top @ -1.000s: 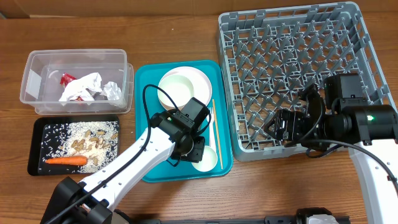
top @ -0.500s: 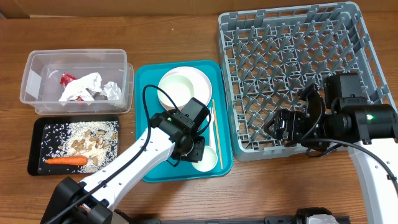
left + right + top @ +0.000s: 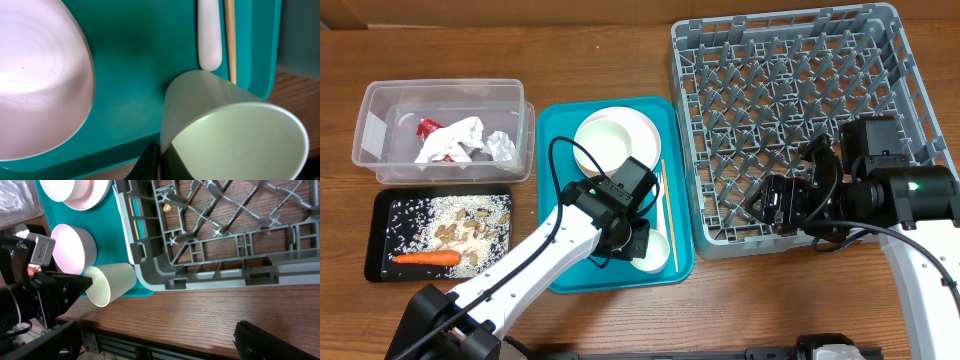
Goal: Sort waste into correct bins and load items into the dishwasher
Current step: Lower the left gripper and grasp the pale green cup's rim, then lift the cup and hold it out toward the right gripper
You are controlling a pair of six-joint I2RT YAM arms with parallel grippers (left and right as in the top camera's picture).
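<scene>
Grey dish rack [image 3: 790,120]: fills the right half of the table. We see no dishware in it.

Right gripper [image 3: 772,207]: hangs over the near-left corner of the rack, fingers spread wide, nothing between them.

Teal tray [image 3: 555,200]: just left of the rack, at table centre.

Clear tub [image 3: 380,100]: far left, well apart from the rack. It holds crumpled white napkins [image 3: 455,140] and a red wrapper [image 3: 426,126] beside them.

Black tray [image 3: 380,240]: just in front of the tub. It holds beige food scraps [image 3: 460,225] and an orange carrot [image 3: 425,258] along its near edge.

White round dishware [image 3: 617,133]: at the far end of the teal tray. We cannot tell from above whether it is a plate, a bowl, or both stacked.

White bowl [image 3: 40,85]: mid-tray, mostly hidden under the left arm in the overhead view.

Left gripper [image 3: 636,238]: down in the near-right corner of the teal tray, fingers [image 3: 150,161] pinched narrow on the wall of the small white cup [image 3: 230,125], one inside the rim and one outside.

Cup: upright in that corner, mouth facing up, just beside the bowl.

White fork [image 3: 659,195] and thin wooden stick [image 3: 669,205]: side by side along the right edge of the teal tray. The fork handle's end sits right by the cup.
</scene>
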